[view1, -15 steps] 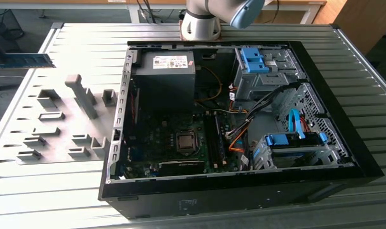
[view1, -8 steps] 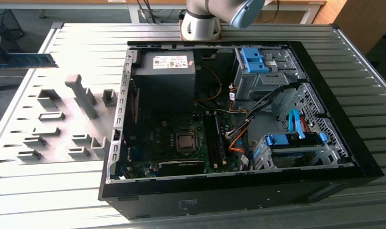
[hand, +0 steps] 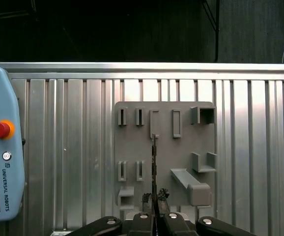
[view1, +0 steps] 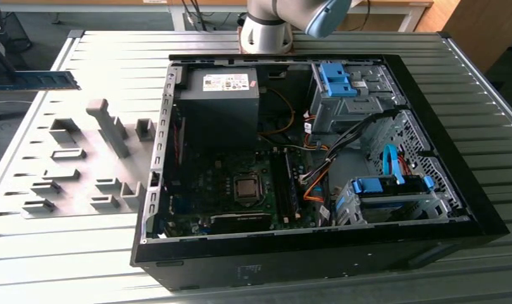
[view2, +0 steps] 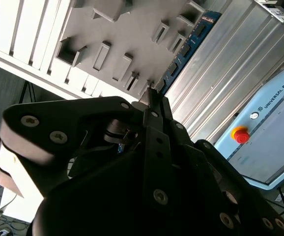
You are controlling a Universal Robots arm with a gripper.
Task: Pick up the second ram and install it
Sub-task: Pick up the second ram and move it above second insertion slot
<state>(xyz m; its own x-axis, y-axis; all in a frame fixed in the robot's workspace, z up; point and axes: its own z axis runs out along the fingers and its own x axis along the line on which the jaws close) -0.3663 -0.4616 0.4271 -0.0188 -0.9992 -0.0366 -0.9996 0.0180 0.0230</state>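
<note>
**Inspector:** Blue flat circuit-board stick, the second ram (hand: 154, 157): location?

**Assistant:** Clamped edge-on in the black metal pincer (hand: 155, 197), which is shut upon it, above the grey plastic fixture plate (hand: 181, 152) on the ribbed aluminium surface (hand: 83, 147).

**Inspector:** And the open black computer case (view1: 458, 215)?

**Assistant:** Beside the plate, which lies along the surface's edge. The ram hangs apart from the case.

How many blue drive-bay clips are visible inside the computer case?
2. One blue clip sits at the far end of the case, near the arm; the other clip at its near end. More may be hidden.
</note>
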